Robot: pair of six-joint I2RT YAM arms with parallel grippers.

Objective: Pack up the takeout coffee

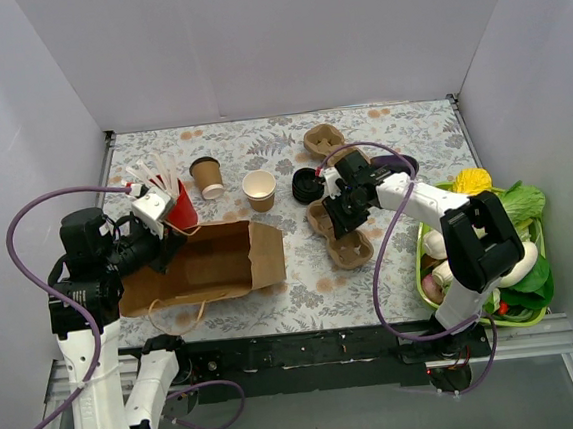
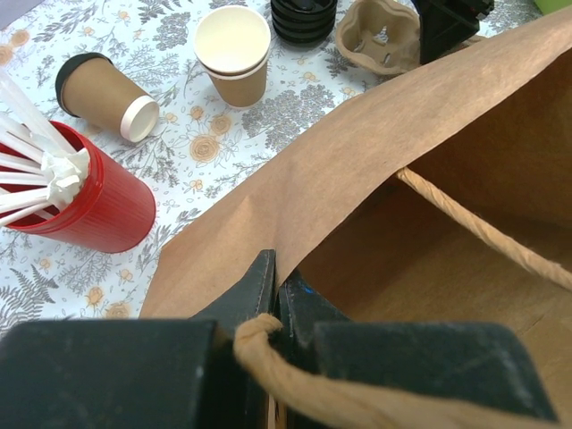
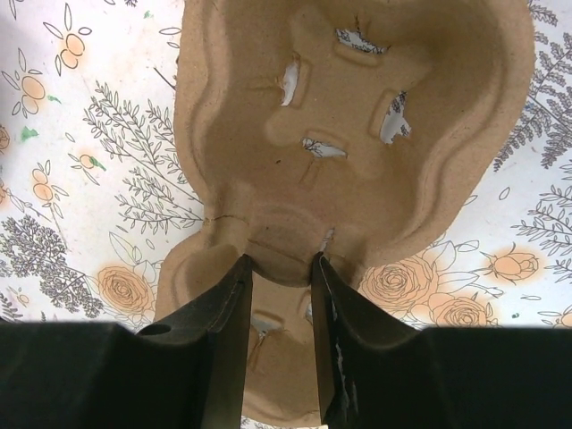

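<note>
Near left, the left gripper [image 2: 277, 281] is clenched on the rim of the paper bag [image 1: 211, 266], which stands upright. To its right, the right gripper [image 3: 279, 286] pinches the waist of the pulp carrier [image 3: 357, 116]. Farther back, the takeout coffee cup [image 1: 259, 190] stands upright and unlidded, far-left of the right gripper, which is on the nearer arm. The black lids [image 1: 307, 185] sit just right of the cup.
</note>
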